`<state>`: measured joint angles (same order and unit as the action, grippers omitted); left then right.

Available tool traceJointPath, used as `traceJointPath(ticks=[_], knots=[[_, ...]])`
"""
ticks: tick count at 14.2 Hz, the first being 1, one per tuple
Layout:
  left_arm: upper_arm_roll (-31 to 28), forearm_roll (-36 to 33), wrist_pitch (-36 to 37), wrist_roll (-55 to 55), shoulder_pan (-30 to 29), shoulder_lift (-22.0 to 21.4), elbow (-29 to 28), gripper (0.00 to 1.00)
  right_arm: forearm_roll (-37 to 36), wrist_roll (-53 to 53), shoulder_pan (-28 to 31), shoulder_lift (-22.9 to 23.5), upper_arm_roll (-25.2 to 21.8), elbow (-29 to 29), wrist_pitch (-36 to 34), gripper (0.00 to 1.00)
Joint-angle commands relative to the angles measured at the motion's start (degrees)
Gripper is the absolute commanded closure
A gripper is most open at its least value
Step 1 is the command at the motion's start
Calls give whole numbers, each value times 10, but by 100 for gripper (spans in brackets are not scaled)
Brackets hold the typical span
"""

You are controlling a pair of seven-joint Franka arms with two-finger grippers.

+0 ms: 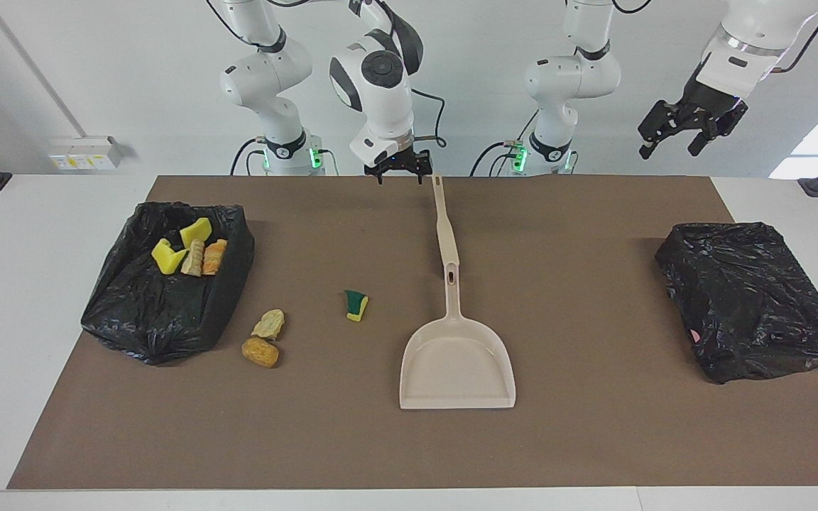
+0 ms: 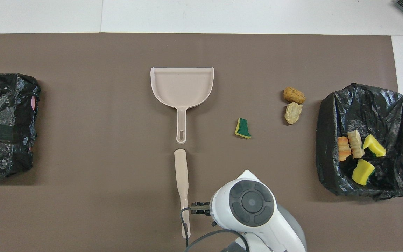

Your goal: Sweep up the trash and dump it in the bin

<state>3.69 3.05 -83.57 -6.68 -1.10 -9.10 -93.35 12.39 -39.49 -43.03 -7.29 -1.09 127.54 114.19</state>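
- The right claw hangs released by the brush handle near the counter's robot edge
- The left claw waits released; three trash scraps lie loose

Beige dustpan, brown mat, black bin, yellow-green sponge.

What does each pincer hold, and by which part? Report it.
Nothing is held. The right pincer hangs open beside the end of the brush handle, off it; the left pincer waits open in the air.
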Motion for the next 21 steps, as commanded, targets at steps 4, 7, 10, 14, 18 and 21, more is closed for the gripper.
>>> traceJointPath(ticks=[4, 7, 10, 14, 18, 21], knots=[[3, -10, 4, -5, -3, 4, 11, 0, 14, -66, -73, 18, -1, 32, 103, 0], [3, -10, 4, -5, -3, 4, 11, 0, 2, -66, -100, 53, -1, 27, 169, 7], [3, -10, 4, -5, -3, 4, 11, 0, -39, -64, -116, 85, -1, 19, 197, 24], [5, -9, 12, -4, 5, 3, 11, 0, -57, -68, -116, 100, -1, 18, 197, 37], [9, -6, -20, -10, 8, 2, -1, 0, -57, -68, -115, 101, -1, 18, 194, 51], [10, -6, -110, -16, 52, 31, -24, 0, -55, -68, -115, 102, -1, 17, 195, 52]])
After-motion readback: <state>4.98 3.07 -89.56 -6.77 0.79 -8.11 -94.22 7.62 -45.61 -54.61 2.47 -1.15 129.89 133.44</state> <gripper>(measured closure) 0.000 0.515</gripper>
